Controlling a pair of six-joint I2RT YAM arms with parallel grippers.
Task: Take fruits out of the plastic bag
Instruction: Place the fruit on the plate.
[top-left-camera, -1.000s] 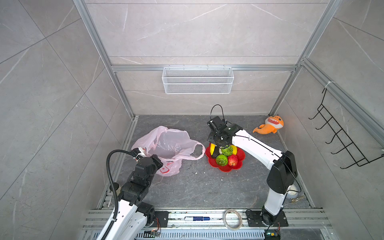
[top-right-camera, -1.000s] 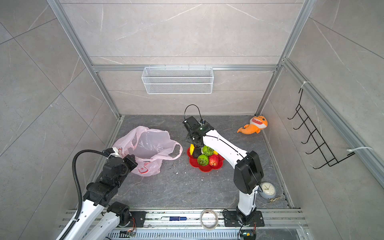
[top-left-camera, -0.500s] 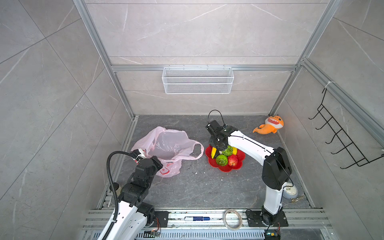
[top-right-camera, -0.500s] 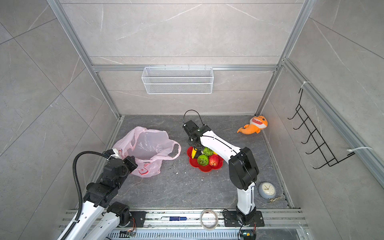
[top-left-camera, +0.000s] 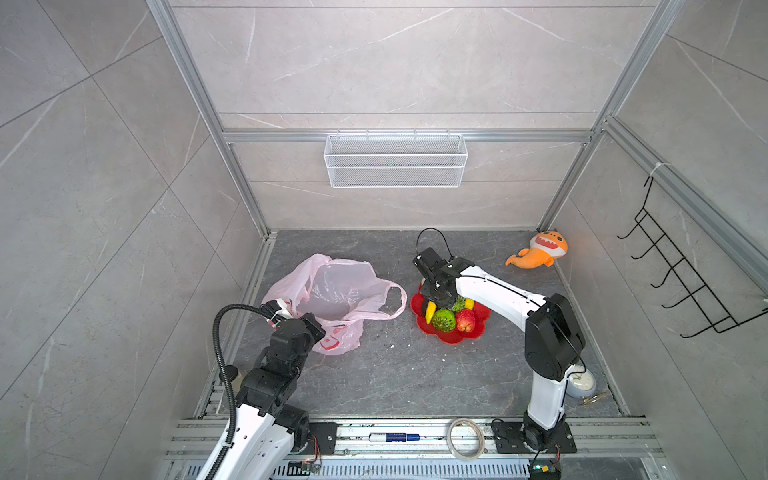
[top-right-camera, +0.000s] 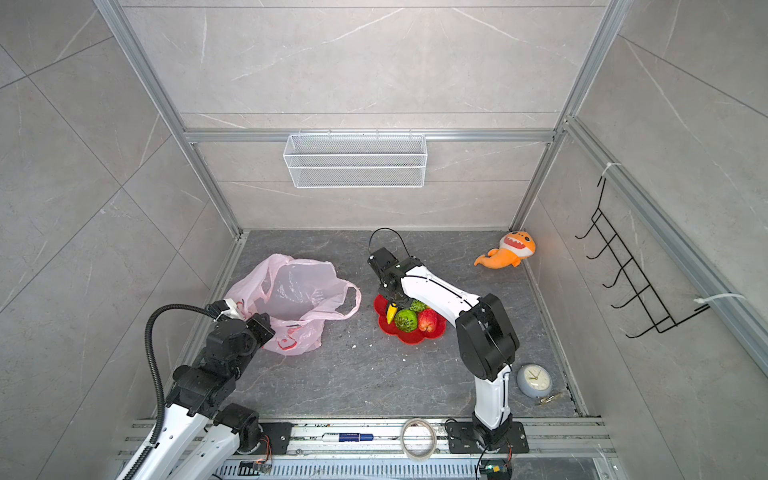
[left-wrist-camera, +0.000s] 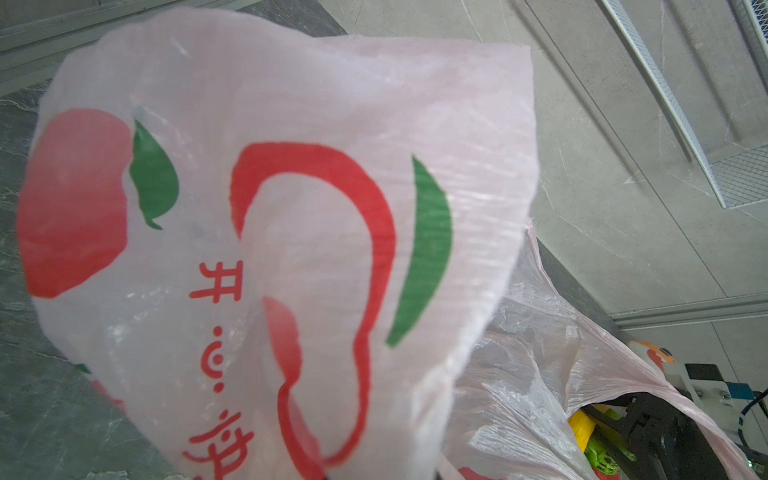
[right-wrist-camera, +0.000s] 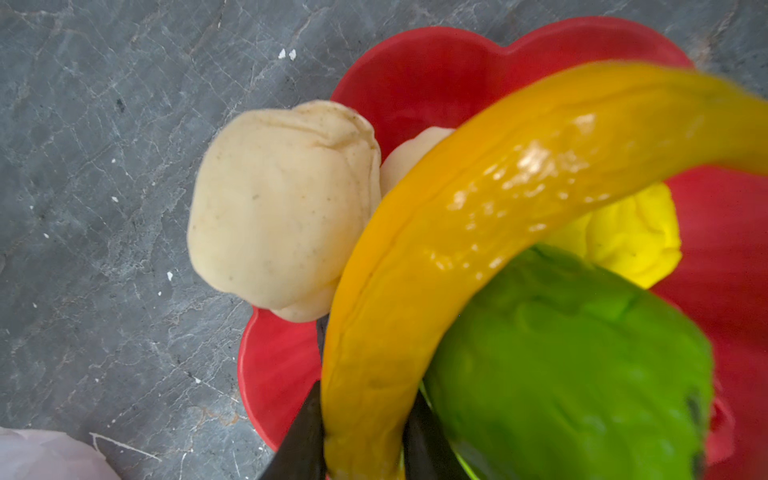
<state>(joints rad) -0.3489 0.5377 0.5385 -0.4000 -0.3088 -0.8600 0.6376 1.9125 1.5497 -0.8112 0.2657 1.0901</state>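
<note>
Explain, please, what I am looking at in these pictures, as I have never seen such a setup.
These are two robot arms mounted at the edge of a grey table. Both top views look down from overhead; the other two pictures come from a camera on each arm's wrist. The left arm grips the pink plastic bag, which fills its wrist view and hides its fingers. The right arm's fingers hold a yellow banana over a red plate carrying a green fruit, a red apple and a beige fruit. An orange plush shark and a clock lie aside.
</note>
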